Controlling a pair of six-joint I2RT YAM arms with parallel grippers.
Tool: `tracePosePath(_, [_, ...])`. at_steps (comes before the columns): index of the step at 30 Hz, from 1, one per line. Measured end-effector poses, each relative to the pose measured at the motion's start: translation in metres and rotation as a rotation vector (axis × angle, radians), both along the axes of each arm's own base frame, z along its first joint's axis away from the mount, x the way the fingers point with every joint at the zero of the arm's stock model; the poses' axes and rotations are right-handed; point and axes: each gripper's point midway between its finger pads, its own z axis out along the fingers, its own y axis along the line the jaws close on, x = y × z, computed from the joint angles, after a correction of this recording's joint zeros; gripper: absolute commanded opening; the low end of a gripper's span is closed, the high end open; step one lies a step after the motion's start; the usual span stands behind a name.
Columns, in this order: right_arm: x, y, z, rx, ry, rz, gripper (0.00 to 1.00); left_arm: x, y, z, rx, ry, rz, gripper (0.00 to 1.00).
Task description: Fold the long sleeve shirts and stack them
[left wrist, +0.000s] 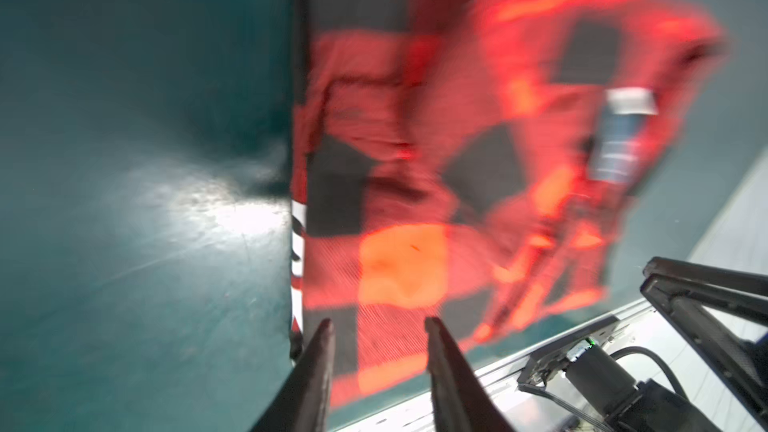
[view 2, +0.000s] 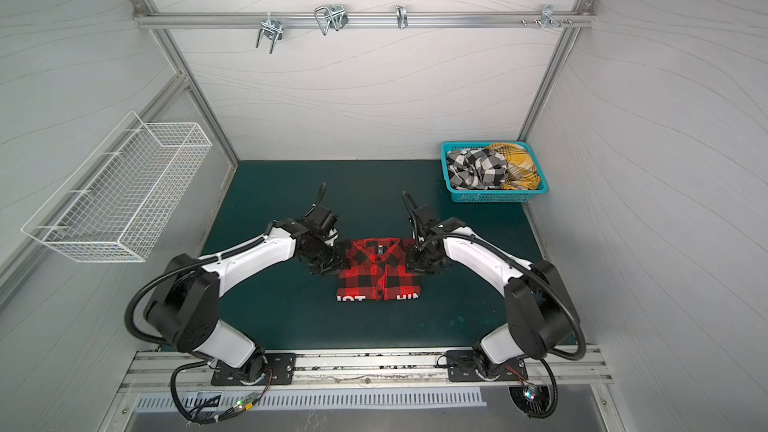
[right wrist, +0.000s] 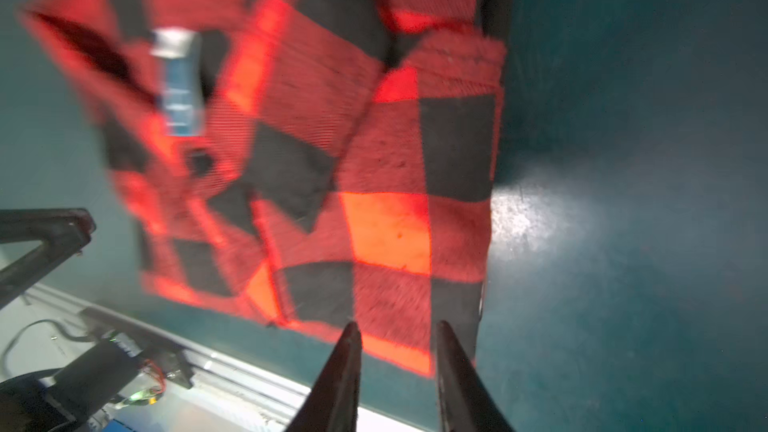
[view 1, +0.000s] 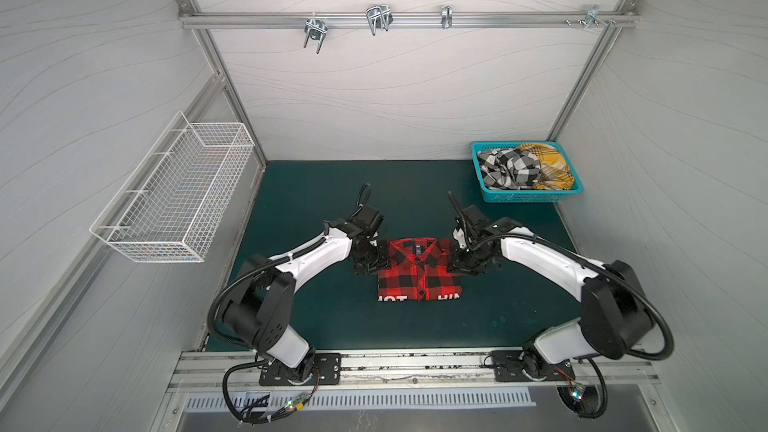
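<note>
Left wrist view: left gripper (left wrist: 378,321) has its jaws partly apart with nothing between them; the red-and-black shirt (left wrist: 415,184) lies just ahead of and under the fingertips, picture blurred. Right wrist view shows the same for the right gripper (right wrist: 397,323): a clear gap between the jaws, no cloth pinched, plaid directly ahead. In both top views the shirt (view 1: 419,270) sits on the green mat (view 1: 316,209) between the two grippers, each one at a side edge up by the collar end, touching or just above it; cannot tell which. Shirt reads as a compact, near-square packet, collar and button placket up, sleeves out of sight, white block letters along the edge opposite the collar. Its collar-to-fold axis runs across the line joining the grippers. Judgement: fold on this one looks done. Next fetch turns on the turquoise basket (view 1: 523,197), which lies beyond and outboard of the right gripper, well apart from it and farther yet from the left; right arm is nearer. Inside it, crumpled: the black-and-white shirt (view 1: 509,168) and, touching it, the yellow plaid shirt (view 1: 552,172).
</note>
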Motion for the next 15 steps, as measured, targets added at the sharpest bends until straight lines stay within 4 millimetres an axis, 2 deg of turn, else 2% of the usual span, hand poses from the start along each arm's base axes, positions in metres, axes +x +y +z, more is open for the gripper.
tracePosePath(4, [-0.002, -0.005, 0.035, 0.052, -0.105, -0.009, 0.44, 0.004, 0.012, 0.056, -0.061, -0.192, 0.018, 0.54])
tracePosePath(5, [-0.004, -0.007, 0.04, 0.062, -0.122, -0.015, 0.45, 0.005, 0.017, 0.066, -0.083, -0.231, 0.033, 0.55])
tracePosePath(7, [-0.007, -0.012, 0.043, 0.073, -0.139, -0.028, 0.48, 0.006, 0.031, 0.069, -0.114, -0.255, 0.078, 0.55])
tracePosePath(9, [-0.012, -0.017, 0.038, 0.076, -0.135, -0.044, 0.5, 0.006, 0.051, 0.053, -0.123, -0.208, 0.146, 0.54])
tracePosePath(11, [-0.015, -0.023, 0.028, 0.076, -0.115, -0.068, 0.5, 0.004, 0.068, 0.025, -0.145, -0.101, 0.216, 0.56])
tracePosePath(13, [-0.016, -0.028, 0.016, 0.081, -0.087, -0.092, 0.49, -0.003, 0.078, 0.001, -0.17, -0.009, 0.271, 0.6])
tracePosePath(15, [-0.017, -0.032, 0.007, 0.085, -0.062, -0.112, 0.48, -0.016, 0.08, -0.017, -0.197, 0.067, 0.292, 0.61])
